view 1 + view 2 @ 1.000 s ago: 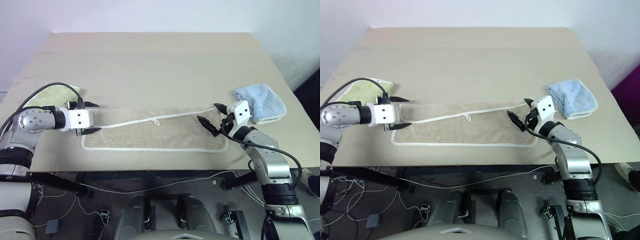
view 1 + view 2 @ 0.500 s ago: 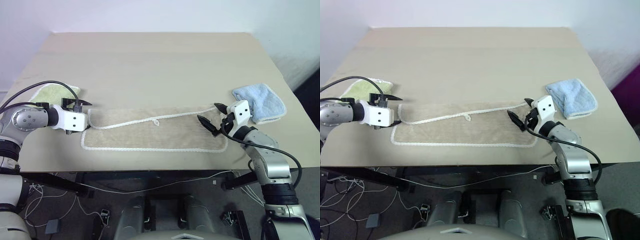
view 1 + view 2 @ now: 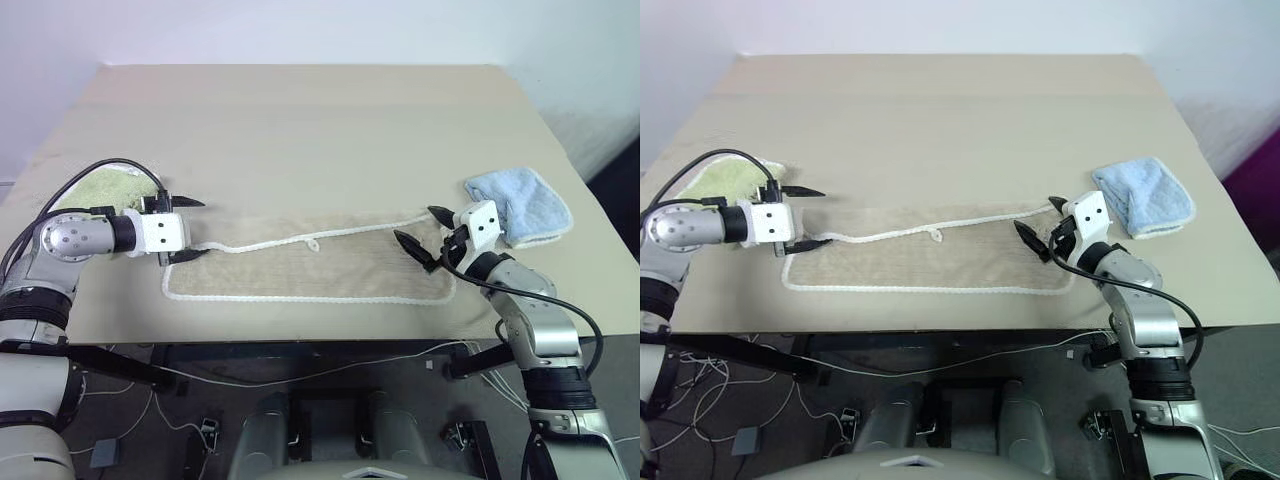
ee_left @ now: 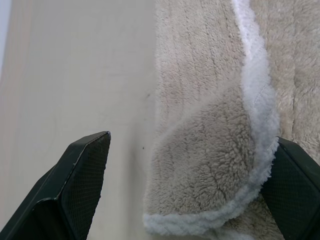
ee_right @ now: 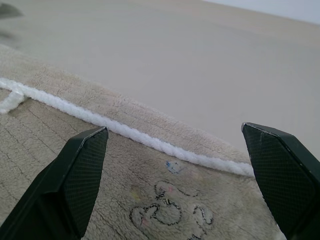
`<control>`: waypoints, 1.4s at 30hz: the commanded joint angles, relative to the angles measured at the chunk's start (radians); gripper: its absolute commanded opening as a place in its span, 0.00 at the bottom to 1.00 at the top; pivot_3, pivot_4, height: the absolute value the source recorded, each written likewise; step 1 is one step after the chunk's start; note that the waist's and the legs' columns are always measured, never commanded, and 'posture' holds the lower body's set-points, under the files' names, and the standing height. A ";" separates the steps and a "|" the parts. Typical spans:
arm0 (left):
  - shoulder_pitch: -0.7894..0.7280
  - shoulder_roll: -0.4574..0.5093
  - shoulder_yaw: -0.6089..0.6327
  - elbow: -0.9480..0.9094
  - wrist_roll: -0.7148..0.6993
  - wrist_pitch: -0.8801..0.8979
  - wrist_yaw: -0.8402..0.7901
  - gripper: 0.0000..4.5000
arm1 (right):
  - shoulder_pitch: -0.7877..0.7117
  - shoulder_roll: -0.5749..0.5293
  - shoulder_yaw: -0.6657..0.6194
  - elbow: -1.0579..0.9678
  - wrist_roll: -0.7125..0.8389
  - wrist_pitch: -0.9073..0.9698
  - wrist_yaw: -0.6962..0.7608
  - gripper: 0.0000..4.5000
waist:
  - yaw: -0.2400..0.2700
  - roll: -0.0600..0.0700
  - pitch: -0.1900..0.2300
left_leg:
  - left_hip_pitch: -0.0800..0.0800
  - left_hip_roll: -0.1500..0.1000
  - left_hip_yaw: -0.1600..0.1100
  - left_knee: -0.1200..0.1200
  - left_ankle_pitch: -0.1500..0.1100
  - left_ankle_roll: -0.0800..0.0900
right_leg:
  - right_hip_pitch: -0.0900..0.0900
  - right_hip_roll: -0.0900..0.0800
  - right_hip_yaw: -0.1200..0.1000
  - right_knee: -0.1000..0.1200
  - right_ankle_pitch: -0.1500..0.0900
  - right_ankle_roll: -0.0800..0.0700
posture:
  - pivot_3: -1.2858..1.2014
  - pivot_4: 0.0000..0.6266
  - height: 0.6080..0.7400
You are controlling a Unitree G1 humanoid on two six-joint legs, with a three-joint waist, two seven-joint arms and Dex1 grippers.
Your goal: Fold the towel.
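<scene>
Beige terry, edged with white cord, the towel [image 3: 310,265] lies stretched lengthwise along the near edge of the table [image 3: 300,120], already doubled along its length, with the upper layer's cord running slantwise across it. From the head views its small loop [image 3: 314,244] sits near the middle of that cord, a green cloth [image 3: 100,188] lies behind the left arm, and a blue cloth [image 3: 520,205] lies folded just behind the right arm.

Close up, the left wrist view gives what the head views do not: the towel's end corner is curled over on itself, its white edging [image 4: 255,90] forming a rounded lip. The right wrist view adds a small dark line drawing [image 5: 167,212] stitched or printed on the pile, and a tiny blue mark beside the cord.

At the towel's left end the left gripper [image 3: 189,228] has its black fingers spread wide, one on bare table, the other against the curled corner; nothing is clamped. At the right end the right gripper [image 3: 425,232] is likewise spread wide above the cloth, straddling the corded edge without pinching it.
</scene>
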 commanded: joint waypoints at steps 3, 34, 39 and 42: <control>0.009 0.021 0.026 -0.022 -0.018 -0.005 -0.011 0.92 | -0.012 0.001 -0.010 -0.037 0.006 -0.014 -0.003 1.00 | 0.000 0.000 0.000 | 0.000 0.000 0.000 0.000 0.000 0.000 | 0.000 0.000 0.000 0.000 0.000 0.000 | 0.52 0.24 1.00; 0.203 -0.018 0.116 -0.205 -0.185 0.180 -0.062 0.01 | -0.299 -0.277 0.267 0.477 -0.627 -0.565 -0.140 1.00 | -0.004 0.000 0.000 | 0.000 0.000 0.002 0.000 0.000 0.000 | -0.001 0.000 0.001 0.001 -0.001 0.001 | 0.52 0.24 1.00; 0.225 -0.025 0.118 -0.225 -0.176 0.191 -0.050 0.01 | -0.406 -0.269 0.352 0.654 -0.760 -0.656 -0.240 1.00 | -0.006 0.000 0.000 | 0.000 0.000 0.003 0.000 0.000 0.000 | -0.001 0.000 0.001 0.001 -0.001 0.001 | 0.52 0.24 1.00; 0.237 -0.026 0.121 -0.238 -0.176 0.196 -0.046 0.00 | -0.445 -0.270 0.386 0.722 -0.801 -0.699 -0.273 0.96 | -0.006 0.000 0.000 | 0.000 0.000 0.004 0.000 0.000 0.000 | -0.001 0.000 0.002 0.001 -0.001 0.001 | 0.52 0.24 1.00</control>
